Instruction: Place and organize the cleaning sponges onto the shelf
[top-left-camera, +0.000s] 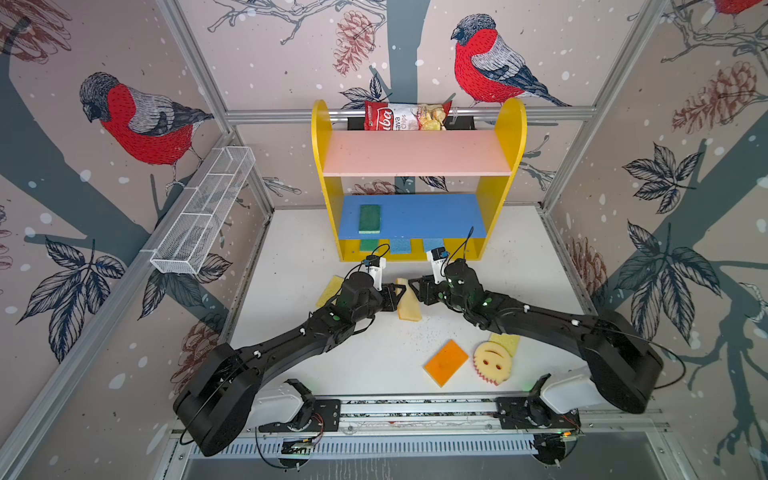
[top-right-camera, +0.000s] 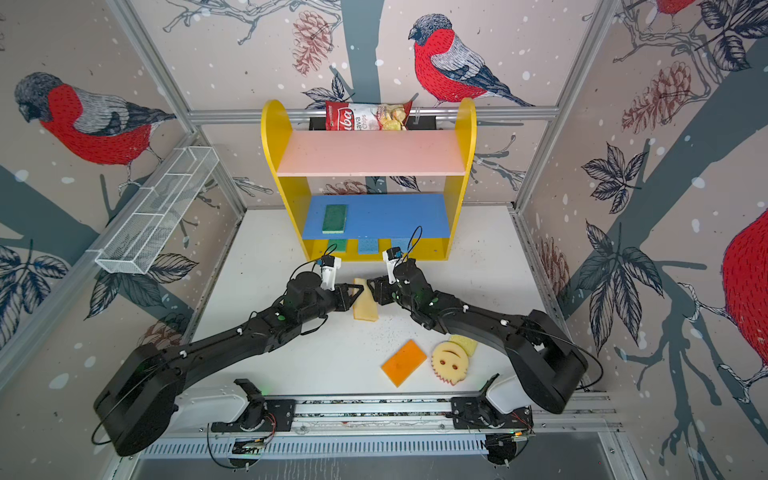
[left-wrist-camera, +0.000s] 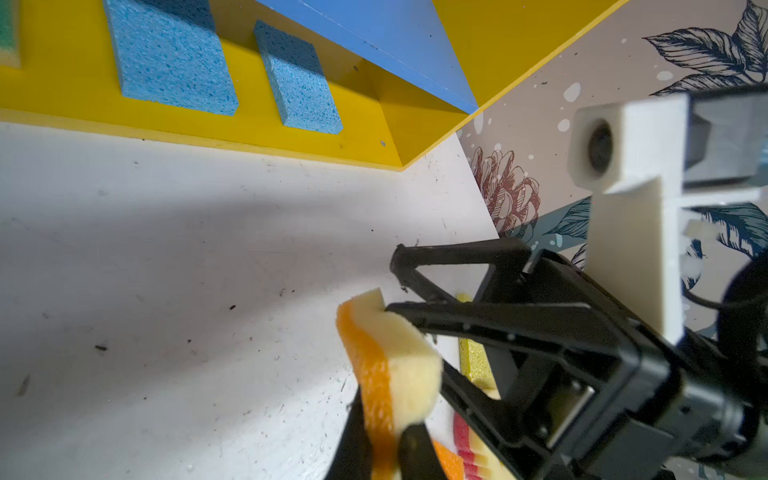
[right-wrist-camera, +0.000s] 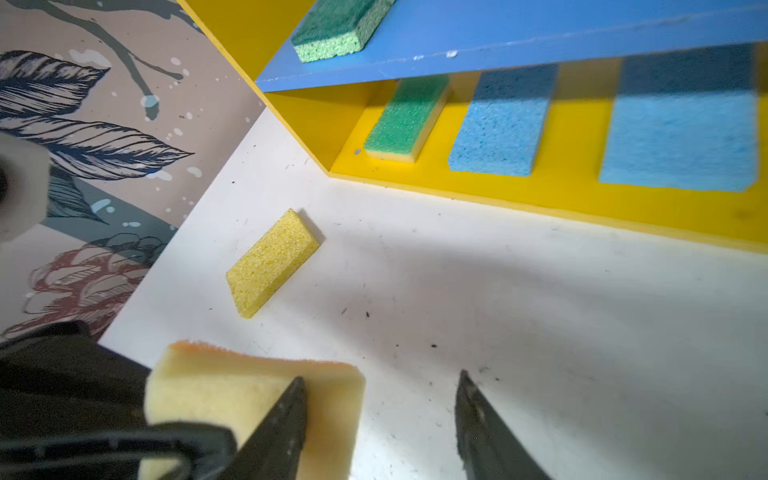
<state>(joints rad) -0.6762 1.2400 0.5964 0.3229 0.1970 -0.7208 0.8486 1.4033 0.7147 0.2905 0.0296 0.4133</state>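
My left gripper is shut on a pale-yellow sponge with an orange back, which stands on edge above the table in front of the shelf. Facing it, my right gripper is open. One of its fingers lies against the sponge's pale face; the other stands apart. A green sponge lies on the blue board. On the yellow base are a green sponge and two blue ones. A yellow sponge lies on the table by the left arm.
An orange sponge, a round smiley sponge and a yellow sponge partly under the right arm lie near the table's front. A white wire-mesh basket hangs on the left wall. A chips bag sits behind the shelf's top.
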